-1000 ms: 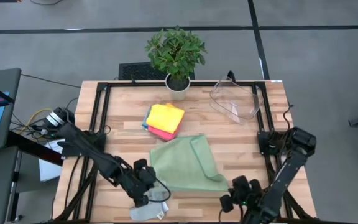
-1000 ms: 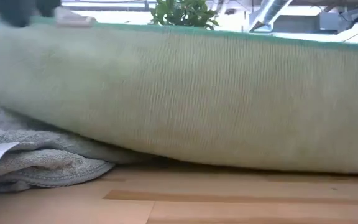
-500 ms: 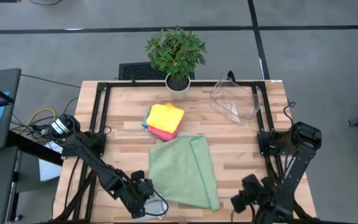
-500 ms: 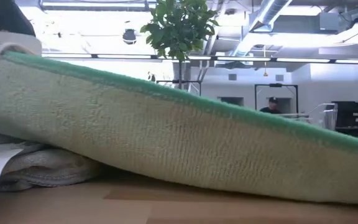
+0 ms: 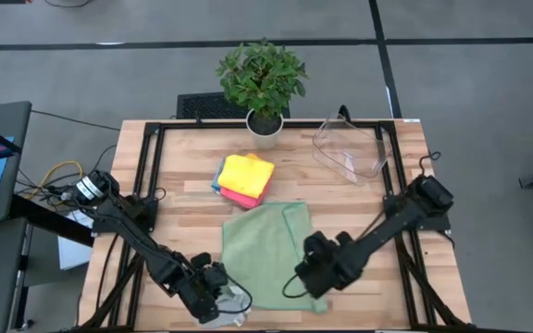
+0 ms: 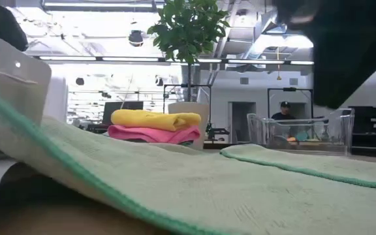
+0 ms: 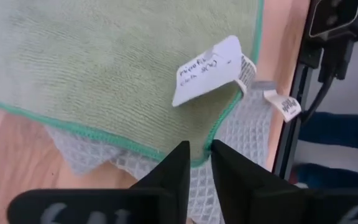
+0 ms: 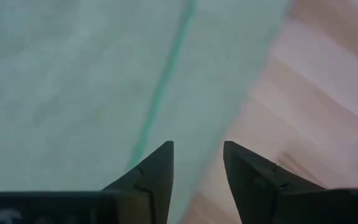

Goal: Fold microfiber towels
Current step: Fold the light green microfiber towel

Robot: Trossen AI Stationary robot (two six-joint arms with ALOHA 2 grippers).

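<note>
Fuzzy sage towel (image 5: 268, 252) mostly spread out w/ green-stitched edge.

A white care tag (image 7: 211, 70) sewn to the corner of the sage green microfiber towel (image 7: 104, 62) carries small handwritten-looking dark lettering, too small to make out for certain. A second, smaller label (image 7: 281, 104) on the grey waffle-weave cloth (image 7: 241, 137) beneath shows printed marks, likewise unreadable.

1. We see a wooden table (image 5: 192, 199) – black-framed.
2. On it: sage green towel (image 5: 266, 250), folded yellow-pink stack (image 5: 246, 179), potted plant (image 5: 263, 85), clear bin (image 5: 352, 148), grey cloth (image 5: 237, 303).
</note>
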